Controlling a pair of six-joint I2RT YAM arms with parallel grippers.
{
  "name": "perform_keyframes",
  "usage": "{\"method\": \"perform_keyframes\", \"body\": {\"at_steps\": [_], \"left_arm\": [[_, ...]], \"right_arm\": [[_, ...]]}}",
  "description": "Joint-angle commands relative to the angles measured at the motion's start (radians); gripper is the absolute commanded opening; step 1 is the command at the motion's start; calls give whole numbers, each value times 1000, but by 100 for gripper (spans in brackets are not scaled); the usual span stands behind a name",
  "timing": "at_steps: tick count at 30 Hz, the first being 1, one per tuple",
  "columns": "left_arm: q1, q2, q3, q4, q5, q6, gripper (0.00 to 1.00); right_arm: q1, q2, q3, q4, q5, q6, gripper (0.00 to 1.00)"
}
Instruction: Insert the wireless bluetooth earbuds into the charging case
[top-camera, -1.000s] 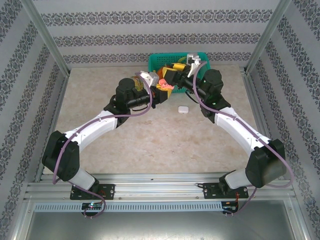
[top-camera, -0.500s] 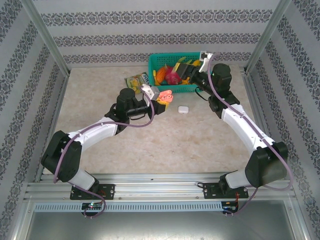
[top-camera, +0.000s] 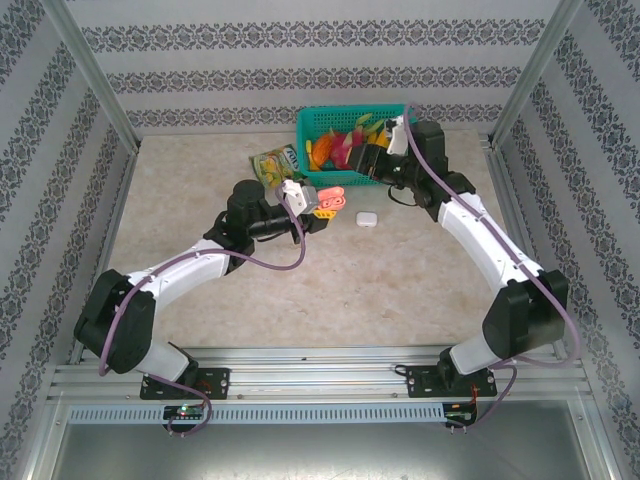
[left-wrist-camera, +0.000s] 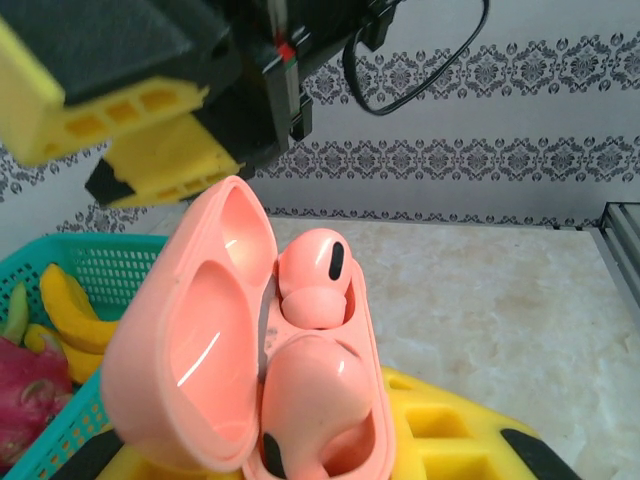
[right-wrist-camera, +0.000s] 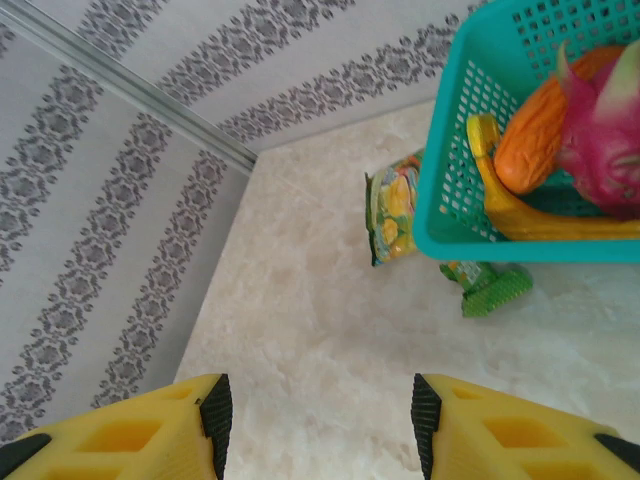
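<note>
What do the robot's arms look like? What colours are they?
The left arm and right arm are white tubes with chunky black joints, and a purple cable loops along each. Their fingers are yellow plastic with black pads.

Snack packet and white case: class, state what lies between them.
In the top view, the left hand, gripping the pink case, sits between snack packet and white case.

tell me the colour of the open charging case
The charging case is salmon pink, clearest in the left wrist view.
</note>
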Motion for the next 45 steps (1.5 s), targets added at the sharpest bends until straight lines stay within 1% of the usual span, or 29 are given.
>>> {"method": "perform_keyframes", "body": {"at_steps": [1, 8, 14, 17, 21, 25, 35, 39, 41, 45], "left_arm": [[-13, -30, 9, -8, 39, 59, 0], [-14, -35, -6, -8, 45, 52, 0], [-13, -18, -8, -11, 44, 43, 0], [-13, -4, 0, -12, 41, 30, 0], [-15, 23, 25, -29, 35, 5, 0], [-9, 57, 46, -25, 31, -28, 0], [23, 110, 56, 73, 27, -155, 0], [25, 120, 59, 72, 30, -167, 0], [25, 126, 54, 67, 26, -182, 0], [25, 158, 60, 19, -6, -241, 0]], "right_arm": [[25, 15, 62, -118, -5, -57, 53], [56, 45, 114, -189, -1, -98, 53], [94, 134, 232, -302, -21, -161, 53], [117, 178, 285, -369, -17, -206, 51], [139, 185, 292, -414, 1, -245, 46], [157, 159, 272, -450, 24, -280, 42], [169, 68, 183, -486, 98, -315, 42], [145, 19, 126, -433, 166, -259, 43], [110, -13, 87, -393, 203, -204, 43], [19, -96, -42, -294, 227, -85, 45]]}}
